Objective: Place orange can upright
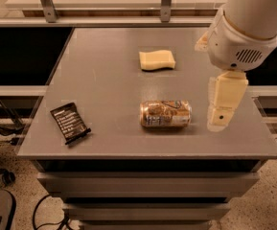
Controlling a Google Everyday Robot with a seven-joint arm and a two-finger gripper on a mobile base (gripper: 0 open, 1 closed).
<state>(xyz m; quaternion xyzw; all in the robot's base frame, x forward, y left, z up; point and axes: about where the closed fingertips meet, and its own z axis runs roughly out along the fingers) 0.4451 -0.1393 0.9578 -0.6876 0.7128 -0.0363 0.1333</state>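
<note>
- camera view, looking down on a grey table (104, 75) with drawers under it.
- orange can (166, 114) lying on its side, not upright, near the front edge of the table, a little right of the middle.
- long side of the can running left to right, with brown and white spots on the label; cannot tell which end is the top.
- gripper (219, 120) hanging over the right part of the table, just to the right of the can, not touching it.
- cream in colour, pointing down.
- the claw is open.
- big white round arm (246, 28) above the gripper, filling the top right corner.
- pale yellow sponge (157, 60) lying flat farther back on the table, well apart from the can.
- flat black snack packet (70, 122) near the front left edge, turned at a slant, well apart from the can too.
- black cables (44, 212) on the speckled floor (267, 205) below the table.
</note>
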